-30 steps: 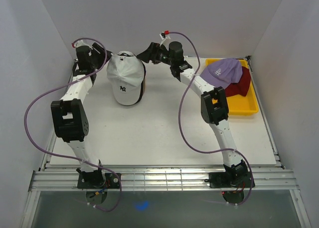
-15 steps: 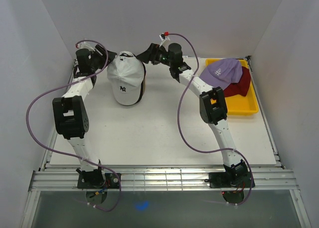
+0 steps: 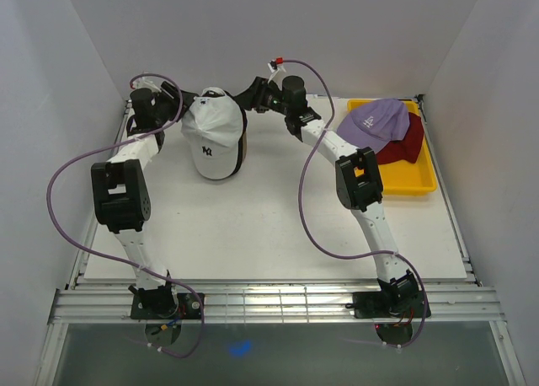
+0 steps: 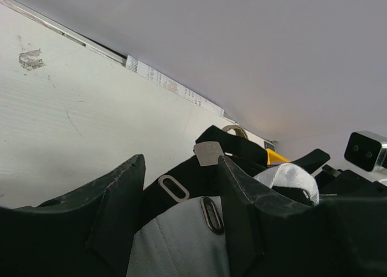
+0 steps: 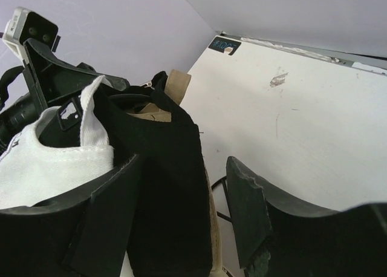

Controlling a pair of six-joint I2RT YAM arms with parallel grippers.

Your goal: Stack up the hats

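Note:
A white hat (image 3: 212,136) with a dark logo tops a stack, with a black hat's edge (image 3: 242,143) showing under it. My left gripper (image 3: 179,102) is at the stack's back left and my right gripper (image 3: 246,95) at its back right. In the left wrist view the open left gripper (image 4: 181,162) straddles the white hat's rear fabric (image 4: 175,241) and a black strap (image 4: 181,183). The right gripper (image 5: 184,162) is open: the black hat's back band (image 5: 163,186) lies against one finger, with table showing before the other. A tan hat's strap (image 5: 176,83) shows behind.
A yellow tray (image 3: 418,182) at the right holds a lavender hat (image 3: 376,120) lying on a dark red hat (image 3: 406,143). The back wall stands close behind both grippers. Purple cables loop beside each arm.
Both grippers have crept closer to the back of the stack and their jaws have narrowed. The stack of hats has not moved.

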